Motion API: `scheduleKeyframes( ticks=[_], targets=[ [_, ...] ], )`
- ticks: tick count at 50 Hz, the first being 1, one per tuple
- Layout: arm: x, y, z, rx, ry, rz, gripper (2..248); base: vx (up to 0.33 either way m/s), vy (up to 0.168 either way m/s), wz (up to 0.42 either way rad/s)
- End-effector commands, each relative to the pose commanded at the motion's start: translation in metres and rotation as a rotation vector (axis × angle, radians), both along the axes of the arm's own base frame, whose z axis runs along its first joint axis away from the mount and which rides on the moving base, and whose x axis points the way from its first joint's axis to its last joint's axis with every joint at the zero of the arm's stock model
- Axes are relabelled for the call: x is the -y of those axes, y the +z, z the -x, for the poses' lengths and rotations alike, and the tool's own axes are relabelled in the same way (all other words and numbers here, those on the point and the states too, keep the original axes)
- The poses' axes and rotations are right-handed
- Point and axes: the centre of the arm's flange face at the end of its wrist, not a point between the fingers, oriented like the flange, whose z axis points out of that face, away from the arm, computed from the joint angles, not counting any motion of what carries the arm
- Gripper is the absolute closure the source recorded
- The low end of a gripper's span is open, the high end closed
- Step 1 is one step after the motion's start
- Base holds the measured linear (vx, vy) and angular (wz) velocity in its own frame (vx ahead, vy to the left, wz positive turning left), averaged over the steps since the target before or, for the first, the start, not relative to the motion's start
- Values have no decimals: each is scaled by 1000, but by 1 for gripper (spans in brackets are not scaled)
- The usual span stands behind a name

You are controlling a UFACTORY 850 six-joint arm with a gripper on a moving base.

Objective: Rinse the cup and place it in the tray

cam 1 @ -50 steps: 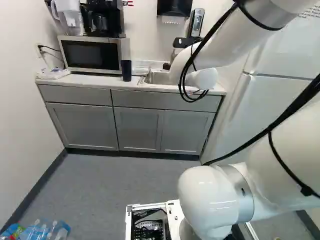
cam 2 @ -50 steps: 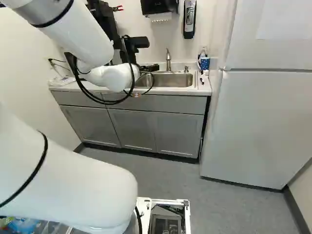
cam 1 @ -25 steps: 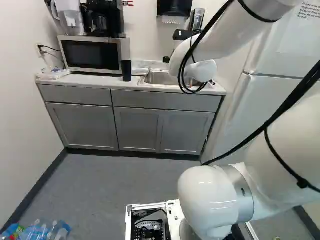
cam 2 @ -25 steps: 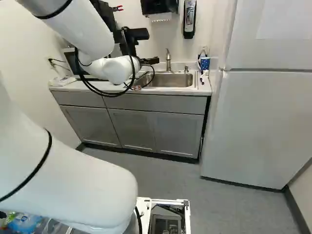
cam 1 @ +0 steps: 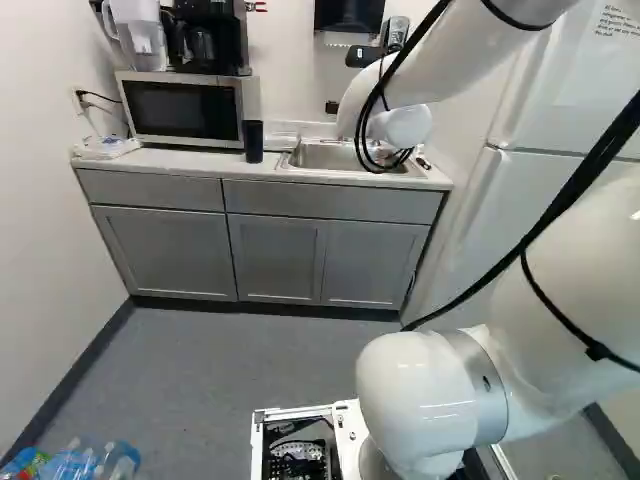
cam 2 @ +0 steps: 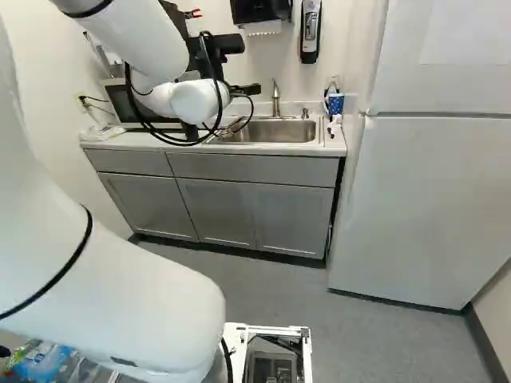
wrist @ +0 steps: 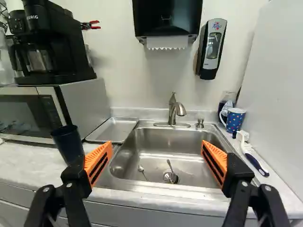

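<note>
So the gripper [wrist: 157, 149] has its fingers spread wide with nothing between them. Dead ahead of that gap is the sink [wrist: 189, 156], with a spoon [wrist: 170, 170] lying in it and the faucet [wrist: 175, 111] beyond. The dark cup [wrist: 67, 142], my guess for the one to rinse, stands upright on the counter just outside the gripper's left finger. The tray [wrist: 113, 128] lies farther ahead on that side, between sink and microwave [wrist: 28, 116].

Biggest worry IMO: swing left while this low and that finger clips the cup from the side and tips it, since it's tall and narrow. I'd back off or lift first, then line up. Later, a wet wall could slip in the pads, and a careless reach under the spout could whack the faucet. The patterned mug [wrist: 235, 119], off past the right finger, could also get picked by mistake.
</note>
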Motion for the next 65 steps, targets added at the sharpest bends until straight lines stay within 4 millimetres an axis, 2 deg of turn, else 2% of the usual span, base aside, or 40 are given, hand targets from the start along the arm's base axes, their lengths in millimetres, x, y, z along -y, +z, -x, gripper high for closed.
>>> scheduleKeyframes(
  ticks=[65],
  targets=[
    [0, 56, -36, -46, 2, -1, 3, 0, 0, 0]
  ],
)
